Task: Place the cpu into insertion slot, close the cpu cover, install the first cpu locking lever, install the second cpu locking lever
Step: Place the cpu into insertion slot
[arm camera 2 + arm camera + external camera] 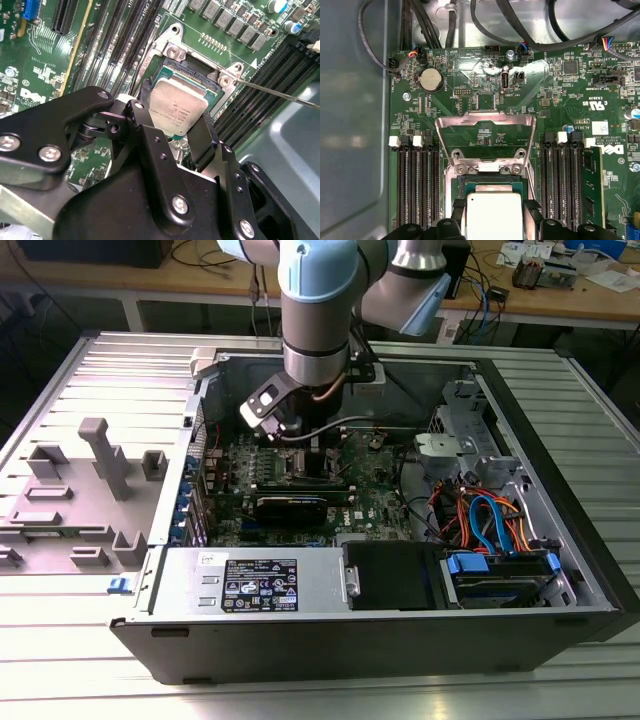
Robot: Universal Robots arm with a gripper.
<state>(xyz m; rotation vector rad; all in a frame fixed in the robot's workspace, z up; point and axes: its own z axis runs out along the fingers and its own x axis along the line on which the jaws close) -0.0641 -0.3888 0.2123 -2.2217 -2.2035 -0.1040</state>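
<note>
Nearest, my pincer (175,114) clamps the cpu (178,104) by its edges, level over the insertion slot (199,75), cpu cover (455,120) open.

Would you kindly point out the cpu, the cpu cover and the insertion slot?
cpu (177,107), second wrist view, centre of its silvery top.
cpu cover (455,120), first wrist view, bar opposite its hinge.
insertion slot (199,75), second wrist view, dark socket edge.
</note>
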